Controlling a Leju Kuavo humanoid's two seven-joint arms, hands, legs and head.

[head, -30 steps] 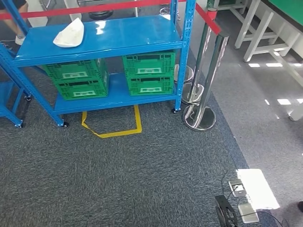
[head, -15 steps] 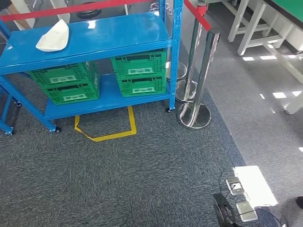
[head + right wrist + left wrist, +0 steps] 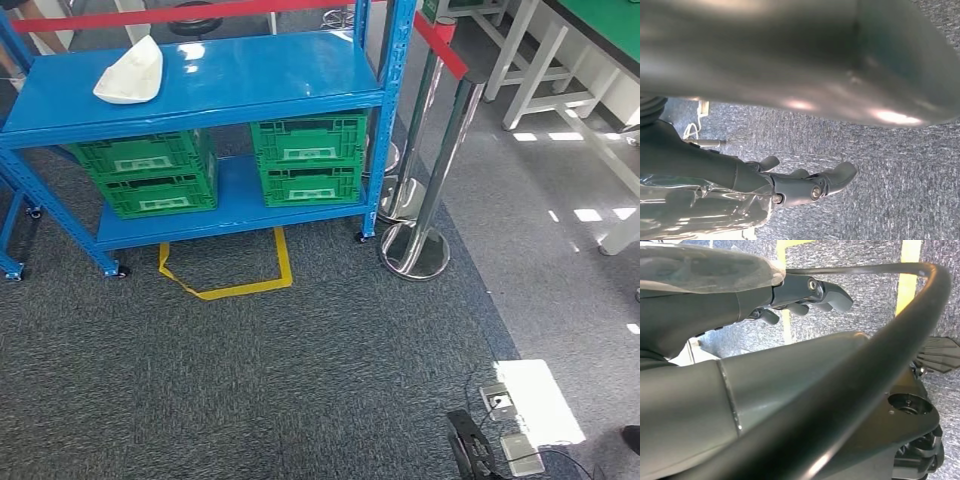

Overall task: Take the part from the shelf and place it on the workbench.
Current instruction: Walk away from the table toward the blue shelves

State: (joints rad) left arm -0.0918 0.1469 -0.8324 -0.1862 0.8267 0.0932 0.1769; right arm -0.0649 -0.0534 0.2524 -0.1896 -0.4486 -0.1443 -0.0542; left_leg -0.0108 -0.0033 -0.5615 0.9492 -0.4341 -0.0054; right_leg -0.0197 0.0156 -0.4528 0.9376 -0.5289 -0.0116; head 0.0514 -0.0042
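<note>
You've got the white part (image 3: 130,72) lying on the top deck of the blue shelf (image 3: 249,75), toward its left end, nothing touching it. Below, on the lower deck, two stacks of green crates (image 3: 309,158) sit side by side w/ a gap between them, the left stack (image 3: 155,173) a bit askew. On the grey carpet (image 3: 264,380) just in front of the shelf there's a yellow tape outline (image 3: 226,285), three-sided, open toward the shelf. To the right of the shelf stand two chrome stanchion posts (image 3: 441,170) w/ round bases, a red belt (image 3: 438,45) running off the top; another red belt (image 3: 151,15) crosses behind the shelf. Far right you see the white legs of a workbench (image 3: 528,75) w/ a green top (image 3: 607,25), well apart from the shelf. Near the bottom right, a floor socket plate (image 3: 500,400) and a dark cable piece (image 3: 472,450) beside a bright sun patch. Left hand (image 3: 806,295), in the left wrist view: fingers straight-ish and slightly apart over carpet and yellow tape, holding nothing. Right hand (image 3: 806,182), in the right wrist view: fingers extended over bare carpet, nothing in them, though the view is blurred, so it's prob. loosely spread rather than pressed together.
</note>
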